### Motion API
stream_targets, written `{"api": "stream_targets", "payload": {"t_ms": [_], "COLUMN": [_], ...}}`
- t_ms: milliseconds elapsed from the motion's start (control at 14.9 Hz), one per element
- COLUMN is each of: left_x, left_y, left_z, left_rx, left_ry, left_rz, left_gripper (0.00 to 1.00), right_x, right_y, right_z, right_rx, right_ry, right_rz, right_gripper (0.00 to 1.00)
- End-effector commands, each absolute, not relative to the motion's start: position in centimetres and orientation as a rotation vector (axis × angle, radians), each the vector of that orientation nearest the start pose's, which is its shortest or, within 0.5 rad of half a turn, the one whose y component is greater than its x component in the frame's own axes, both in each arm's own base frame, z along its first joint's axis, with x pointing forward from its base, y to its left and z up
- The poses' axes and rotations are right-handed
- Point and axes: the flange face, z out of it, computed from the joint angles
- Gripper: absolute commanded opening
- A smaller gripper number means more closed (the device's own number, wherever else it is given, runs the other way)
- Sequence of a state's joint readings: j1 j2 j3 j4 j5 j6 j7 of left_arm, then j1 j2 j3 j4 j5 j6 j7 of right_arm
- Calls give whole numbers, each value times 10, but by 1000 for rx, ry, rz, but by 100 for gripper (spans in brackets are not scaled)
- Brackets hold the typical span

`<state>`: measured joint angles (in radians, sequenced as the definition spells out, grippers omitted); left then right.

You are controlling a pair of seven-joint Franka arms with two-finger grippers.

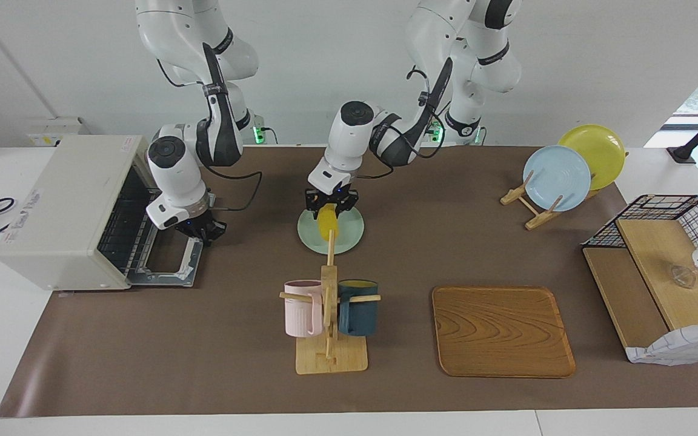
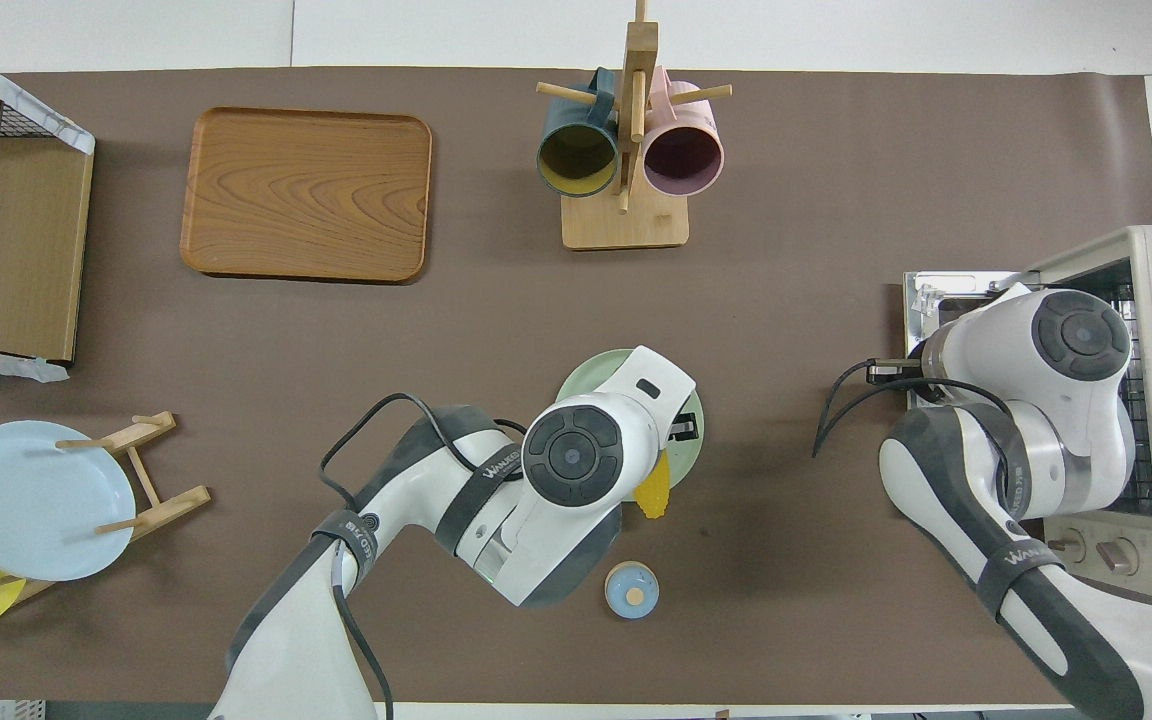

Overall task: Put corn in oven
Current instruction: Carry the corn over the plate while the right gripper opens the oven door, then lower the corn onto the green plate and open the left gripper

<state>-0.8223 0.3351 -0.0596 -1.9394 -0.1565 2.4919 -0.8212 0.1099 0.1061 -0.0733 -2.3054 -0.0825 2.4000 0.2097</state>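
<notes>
The oven [image 1: 70, 209] is set at the right arm's end of the worktop [image 1: 216, 339], its door [image 1: 170, 263] lowered flat in front of it. The right gripper [image 1: 203, 230] is held over that door. The corn [image 1: 326, 223] is held by the left gripper [image 1: 331, 203] over a plate [image 1: 352, 233] at mid-worktop. A mug rack [image 1: 329, 327] is placed farther from the robots than the plate, a tray [image 1: 502, 331] beside it toward the left arm's end.

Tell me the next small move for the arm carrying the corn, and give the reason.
Probably lower it onto the green plate and let it go. The left gripper is shut on the corn, which hangs over the green plate, while the oven stands with its door folded down. The right gripper is over that door, so it may need to clear before the corn can go in.
</notes>
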Motion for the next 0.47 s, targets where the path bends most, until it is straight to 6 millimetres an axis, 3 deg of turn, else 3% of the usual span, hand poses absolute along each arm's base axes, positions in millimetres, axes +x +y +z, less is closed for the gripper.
{"api": "stream_targets", "payload": {"t_ms": [0, 67, 135, 202, 269, 336, 404], "left_x": [414, 414, 415, 415, 415, 415, 419], "left_y": [-489, -489, -488, -488, -488, -487, -482], "left_z": [326, 326, 326, 327, 327, 329, 334], "left_rx": [-3396, -3395, -3393, -3394, -3392, -3391, -3392], "left_ry": [-52, -33, -23, -25, -29, -30, -46], "left_rz": [-116, -120, -118, -119, -112, -111, -114], "left_gripper": [0, 0, 12, 55, 100, 100, 100], "right_x": [519, 519, 518, 518, 518, 518, 518], "right_y": [17, 19, 18, 18, 18, 18, 18], "right_z": [306, 307, 306, 306, 306, 306, 307], "right_rx": [-3199, -3199, -3198, -3199, -3199, -3199, -3199], "right_ry": [211, 214, 218, 219, 214, 216, 217], "right_rz": [14, 13, 26, 30, 31, 33, 35], "right_gripper": [0, 0, 0, 11, 29, 48, 78]}}
